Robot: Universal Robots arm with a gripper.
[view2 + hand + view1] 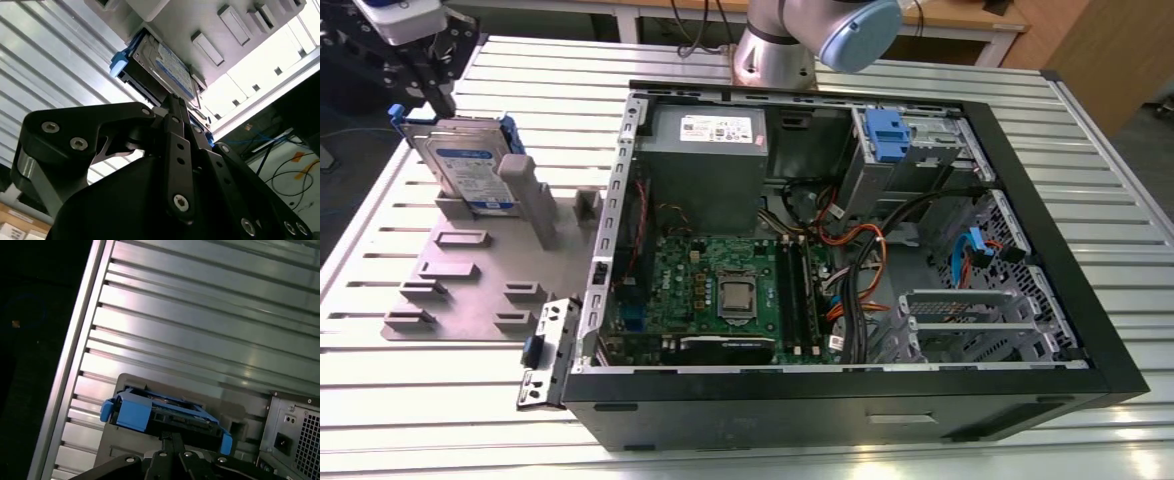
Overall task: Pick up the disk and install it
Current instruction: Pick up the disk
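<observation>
No text, number or sign is showing clearly enough to read. 2 labels are showing. A white-and-blue label (480, 178) is lying across the broad face of the disk (470, 165), its lines too small to make out in the exterior view or the second wrist view. A small white label (720, 128) is sitting on the grey metal box (707, 165) inside the computer case (854, 390), its print also too small to tell.

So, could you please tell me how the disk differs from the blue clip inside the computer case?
The disk stands on edge in the grey holder outside the case; the blue clip sits inside it. The disk shows a white-and-blue label; the clip is plain blue, on a silver cage. Both have blue plastic.
</observation>
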